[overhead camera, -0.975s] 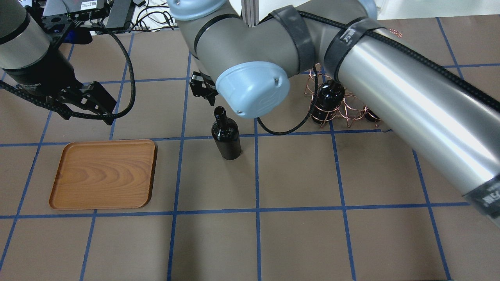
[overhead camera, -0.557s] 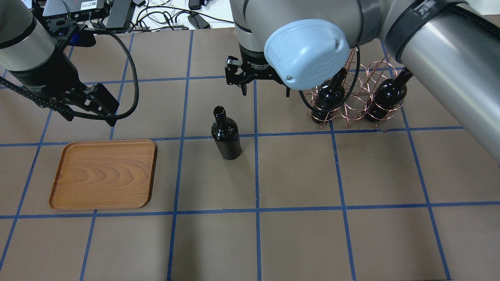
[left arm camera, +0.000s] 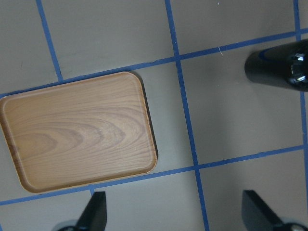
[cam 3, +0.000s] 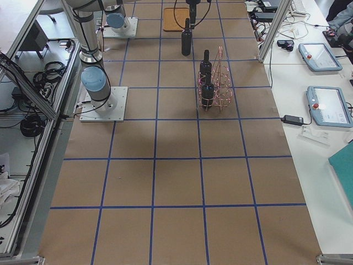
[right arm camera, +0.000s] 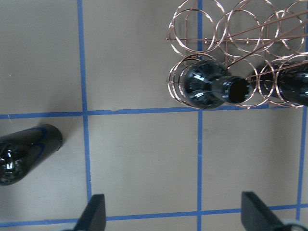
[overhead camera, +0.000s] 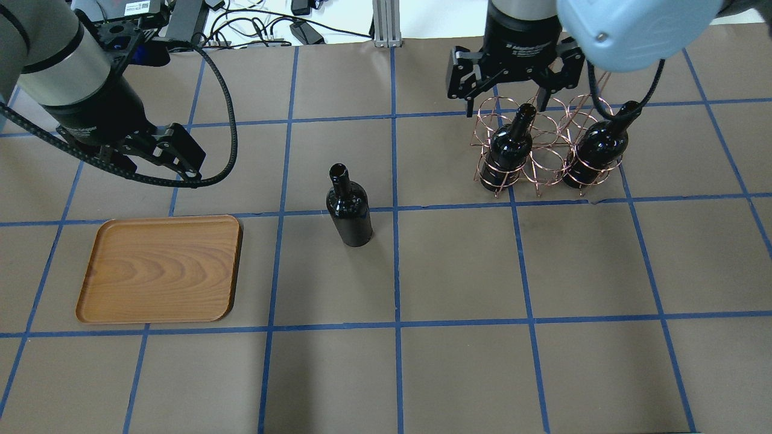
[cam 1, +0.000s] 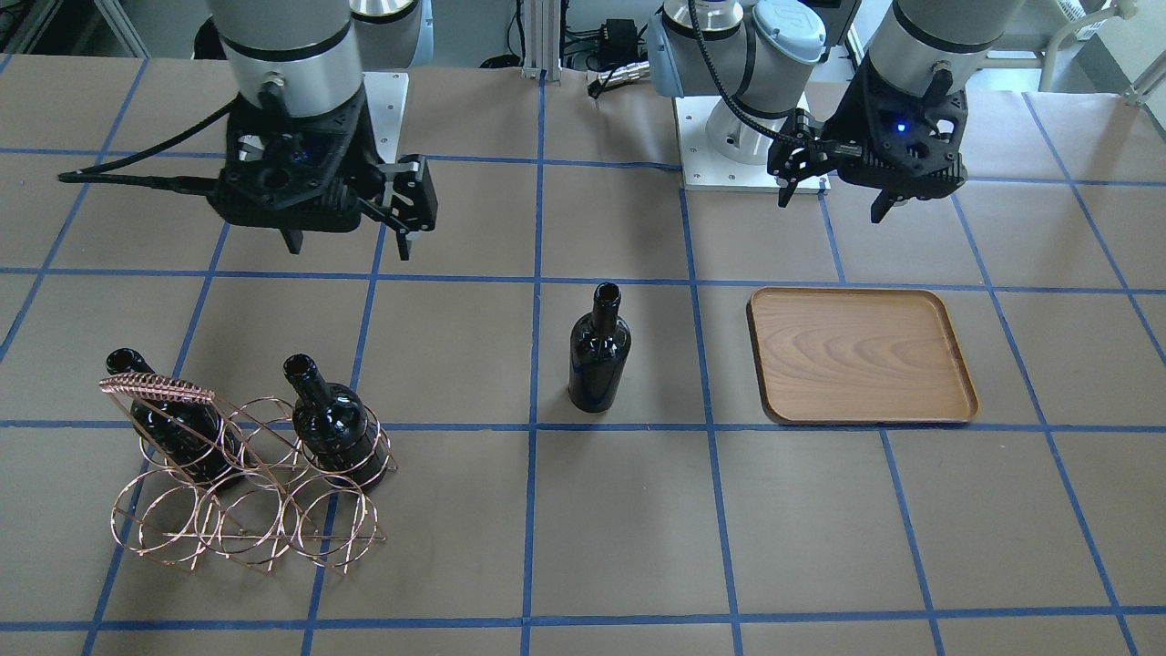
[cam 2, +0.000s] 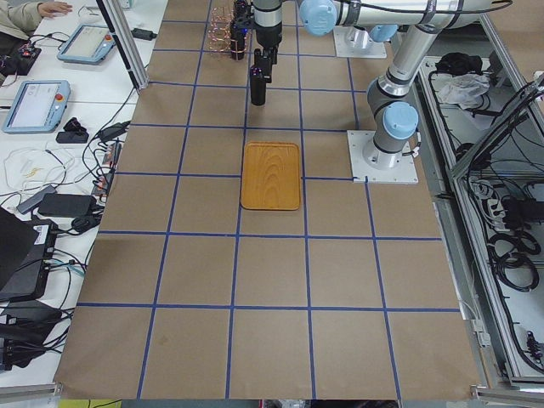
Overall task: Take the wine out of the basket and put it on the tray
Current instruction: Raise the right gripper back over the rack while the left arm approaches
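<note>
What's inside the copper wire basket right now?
Two glossy black glass wine bottles stand in the end rings of the copper wire basket's robot-side row; the other rings look empty. Dark glass hides any contents.

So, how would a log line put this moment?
left tool open | right tool open | wine upright on table | two bottles in basket | tray bare

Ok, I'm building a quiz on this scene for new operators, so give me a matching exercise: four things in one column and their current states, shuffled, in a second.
Things:
1. tray
2. lone wine bottle
3. basket
4. right gripper

States:
A. holds two bottles
B. jaws apart, nothing between them
C. nothing on it
D. stands upright on the table

Pairs: 1-C, 2-D, 3-A, 4-B
</note>
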Tool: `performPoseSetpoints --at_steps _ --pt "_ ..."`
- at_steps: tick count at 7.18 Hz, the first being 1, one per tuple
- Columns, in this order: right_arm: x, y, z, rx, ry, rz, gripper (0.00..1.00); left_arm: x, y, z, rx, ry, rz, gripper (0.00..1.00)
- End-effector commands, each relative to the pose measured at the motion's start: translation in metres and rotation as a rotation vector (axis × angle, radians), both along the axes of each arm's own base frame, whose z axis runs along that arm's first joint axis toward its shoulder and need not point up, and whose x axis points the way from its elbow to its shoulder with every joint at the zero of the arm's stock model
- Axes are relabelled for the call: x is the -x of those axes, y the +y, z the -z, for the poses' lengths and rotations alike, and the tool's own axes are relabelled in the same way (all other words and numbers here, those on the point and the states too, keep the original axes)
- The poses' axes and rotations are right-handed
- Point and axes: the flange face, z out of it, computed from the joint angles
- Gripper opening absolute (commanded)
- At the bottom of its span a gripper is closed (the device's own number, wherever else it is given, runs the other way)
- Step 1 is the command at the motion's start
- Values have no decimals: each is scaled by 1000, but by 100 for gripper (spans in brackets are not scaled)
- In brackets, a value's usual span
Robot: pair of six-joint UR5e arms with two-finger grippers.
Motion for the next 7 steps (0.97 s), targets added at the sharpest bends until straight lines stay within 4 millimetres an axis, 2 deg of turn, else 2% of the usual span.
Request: performPoseSetpoints --at_steps 1,4,7 --pt "34 -3 -12 9 -3 -38 100 21 -5 -2 37 1 16 100" --pt "33 -1 -3 9 -7 -38 100 100 -8 12 85 52 1 100" --pt "33 -3 -11 56 -11 -41 100 153 -19 39 104 88 37 100"
